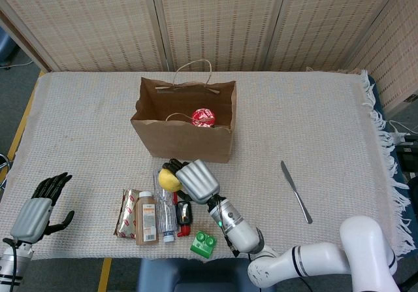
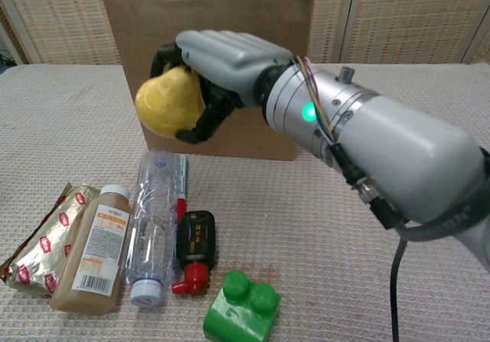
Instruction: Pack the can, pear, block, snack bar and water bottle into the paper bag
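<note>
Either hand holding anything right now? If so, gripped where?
The right hand holds the pear, fingers wrapped over its top and side, lifted in front of the paper bag. The left hand holds nothing.

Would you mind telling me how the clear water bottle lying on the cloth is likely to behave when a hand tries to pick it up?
The water bottle lies on its side, so a nudge probably rolls it. Its clear thin wall may dent under grip, and looks slippery.
</note>
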You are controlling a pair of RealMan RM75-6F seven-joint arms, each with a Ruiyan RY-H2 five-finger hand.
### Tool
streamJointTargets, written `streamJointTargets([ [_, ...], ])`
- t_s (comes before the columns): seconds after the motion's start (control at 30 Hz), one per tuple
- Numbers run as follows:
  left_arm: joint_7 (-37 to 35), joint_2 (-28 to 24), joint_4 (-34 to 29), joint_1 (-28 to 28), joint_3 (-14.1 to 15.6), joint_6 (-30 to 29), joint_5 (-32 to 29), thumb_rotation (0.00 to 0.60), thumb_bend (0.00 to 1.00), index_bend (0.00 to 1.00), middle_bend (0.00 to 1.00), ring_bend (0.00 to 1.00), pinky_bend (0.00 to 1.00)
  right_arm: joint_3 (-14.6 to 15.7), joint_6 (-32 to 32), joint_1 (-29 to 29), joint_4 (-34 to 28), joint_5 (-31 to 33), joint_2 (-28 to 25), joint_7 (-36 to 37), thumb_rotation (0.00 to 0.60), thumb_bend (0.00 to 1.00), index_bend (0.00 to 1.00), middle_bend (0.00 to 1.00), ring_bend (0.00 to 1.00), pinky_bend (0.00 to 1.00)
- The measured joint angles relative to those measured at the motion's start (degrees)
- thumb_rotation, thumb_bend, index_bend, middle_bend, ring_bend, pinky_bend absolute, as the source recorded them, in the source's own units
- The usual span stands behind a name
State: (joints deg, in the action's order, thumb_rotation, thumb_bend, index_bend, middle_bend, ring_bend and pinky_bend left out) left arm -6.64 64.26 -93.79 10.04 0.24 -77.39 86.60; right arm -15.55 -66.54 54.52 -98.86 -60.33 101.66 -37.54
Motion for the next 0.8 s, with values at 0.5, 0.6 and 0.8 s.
streamJointTargets([
  [0.5,-0.1,-0.5,-1.1,-0.1,0.1,0.6,-0.7,0.6,0.37,0.0,0.0,0.0,0.05,-15.5,-9.3,0.3,2.9,-4.6,-5.3,2.2,0.6,0.41,0.67,0.55,0.47,0.65],
  [0.6,-0.3,-0.5,-1.1,-0.1,0.2,0.6,-0.7,0.6,0.37,0.0,0.0,0.0,0.05,-17.3,-9.2,1.6,7.2,-1.6,-5.5,0.0,0.6,0.41,0.65,0.55,0.47,0.64],
  [0.8,-0.9,-0.7,-1.1,0.0,0.2,0.9,-0.5,0.6,0.37,0.0,0.0,0.0,0.05,-19.2,-8.5,4.7,16.5,3.4,-4.0,-2.8,0.6,0.28,0.56,0.54,0.42,0.59],
])
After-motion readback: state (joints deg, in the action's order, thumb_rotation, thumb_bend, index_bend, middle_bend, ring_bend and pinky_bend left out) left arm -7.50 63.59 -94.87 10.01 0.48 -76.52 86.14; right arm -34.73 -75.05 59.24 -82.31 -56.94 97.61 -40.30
